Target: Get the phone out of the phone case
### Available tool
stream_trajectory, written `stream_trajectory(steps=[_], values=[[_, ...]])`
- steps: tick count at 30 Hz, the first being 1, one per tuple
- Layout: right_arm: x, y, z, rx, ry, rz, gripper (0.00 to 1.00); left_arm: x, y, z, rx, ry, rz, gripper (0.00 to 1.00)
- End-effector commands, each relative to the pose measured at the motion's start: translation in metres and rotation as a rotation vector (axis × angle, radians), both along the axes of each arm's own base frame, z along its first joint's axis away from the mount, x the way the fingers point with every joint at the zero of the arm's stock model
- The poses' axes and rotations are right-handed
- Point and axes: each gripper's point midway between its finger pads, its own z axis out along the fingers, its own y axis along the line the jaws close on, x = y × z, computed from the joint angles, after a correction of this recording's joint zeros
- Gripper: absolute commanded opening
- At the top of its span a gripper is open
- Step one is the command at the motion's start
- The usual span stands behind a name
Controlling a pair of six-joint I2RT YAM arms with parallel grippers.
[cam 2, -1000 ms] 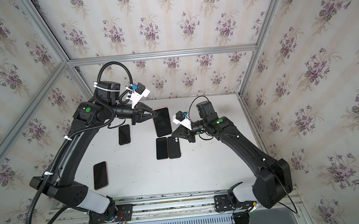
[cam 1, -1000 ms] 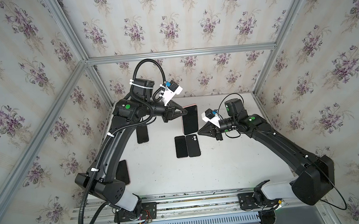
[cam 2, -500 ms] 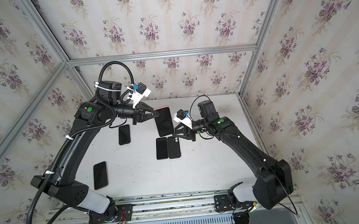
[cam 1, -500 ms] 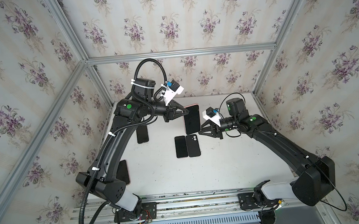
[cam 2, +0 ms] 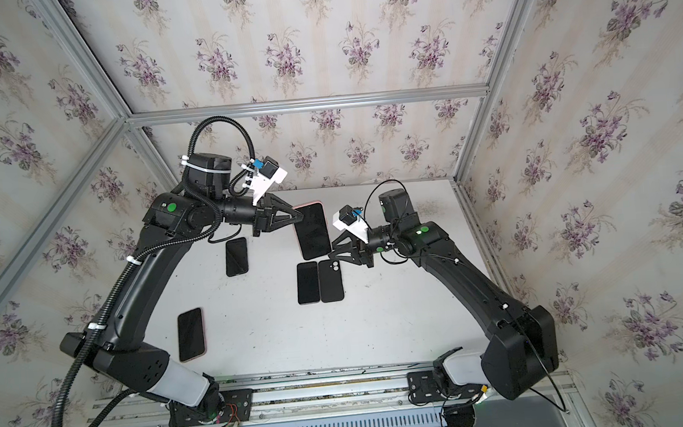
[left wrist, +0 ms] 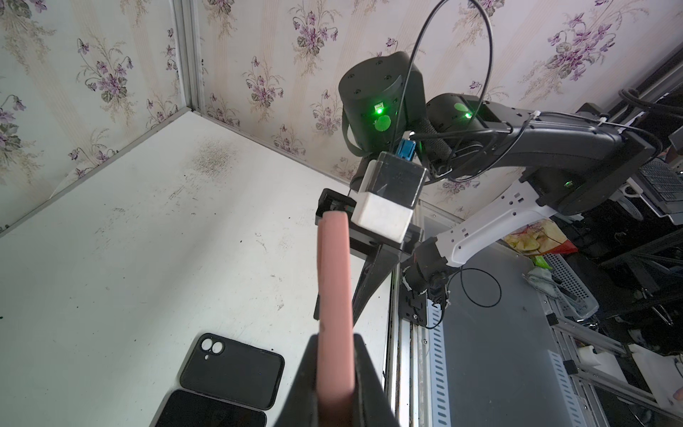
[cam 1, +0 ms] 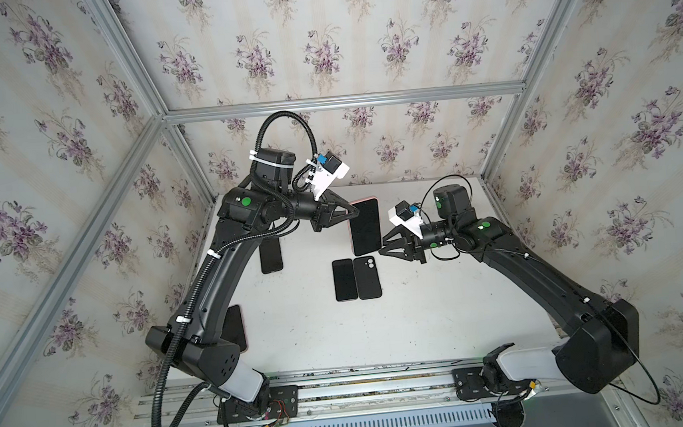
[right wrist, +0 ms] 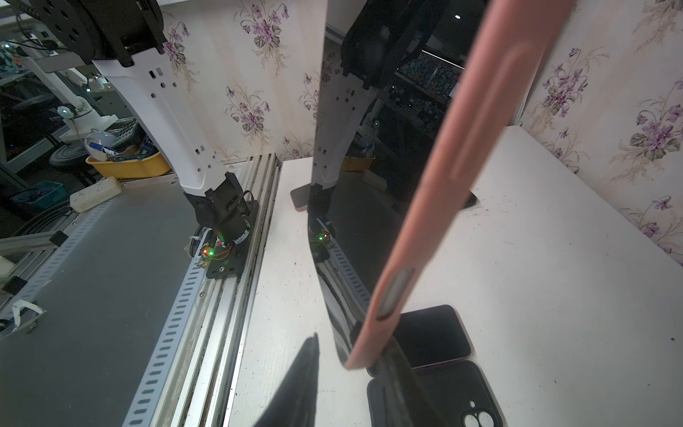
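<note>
Left gripper [cam 1: 353, 213]: jaws clamped on upper long edge of phone [cam 1: 365, 231]. Phone held clear above table [cam 1: 423, 320], screen toward camera in both top views. Pink case [left wrist: 332, 295] on phone, covering back and edges.

Right gripper [cam 1: 383, 250]: jaws apart at phone's lower corner. In right wrist view, corner sits between fingers [right wrist: 303, 377]; contact cannot tell.

On table below: black case [cam 1: 367, 277] touching dark phone [cam 1: 344, 279], side by side. Spare phone [cam 2: 236, 256] and pink-edged phone [cam 2: 191, 335] near left arm.
</note>
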Motion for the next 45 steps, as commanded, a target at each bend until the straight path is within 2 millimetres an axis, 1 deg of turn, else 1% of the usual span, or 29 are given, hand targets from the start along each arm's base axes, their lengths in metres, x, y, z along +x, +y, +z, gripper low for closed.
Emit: stream_trajectory(steps=[1,8,14,21,26,30,36,39,42,45], values=[[-0.003,0.003,0.012,0.030,-0.011,0.020,0.29,-0.004,-0.002,0.011,-0.033,-0.031,-0.031,0.00],[-0.006,0.005,0.009,0.032,-0.001,0.036,0.18,-0.004,-0.003,0.012,-0.036,-0.027,-0.031,0.00],[-0.008,0.008,0.010,0.040,-0.013,0.051,0.09,-0.004,-0.003,0.012,-0.038,-0.026,-0.029,0.00],[-0.008,0.010,0.014,0.066,-0.035,0.054,0.01,-0.003,-0.006,0.013,-0.054,-0.007,-0.037,0.00],[-0.009,0.013,0.017,0.080,-0.057,0.065,0.00,0.004,-0.013,0.012,-0.092,0.062,-0.052,0.00],[0.002,0.014,0.022,0.068,-0.170,0.027,0.00,0.011,-0.023,0.007,-0.139,0.179,-0.079,0.00],[0.025,0.019,0.038,0.093,-0.325,-0.047,0.00,0.034,-0.035,-0.017,-0.169,0.364,-0.053,0.00],[0.035,0.020,0.043,0.105,-0.370,-0.078,0.00,0.044,-0.039,-0.026,-0.171,0.431,-0.028,0.00],[0.045,0.021,0.049,0.135,-0.409,-0.117,0.00,0.050,-0.041,-0.032,-0.180,0.489,-0.011,0.00],[0.050,0.022,0.052,0.159,-0.419,-0.135,0.00,0.054,-0.043,-0.038,-0.189,0.545,0.003,0.00]])
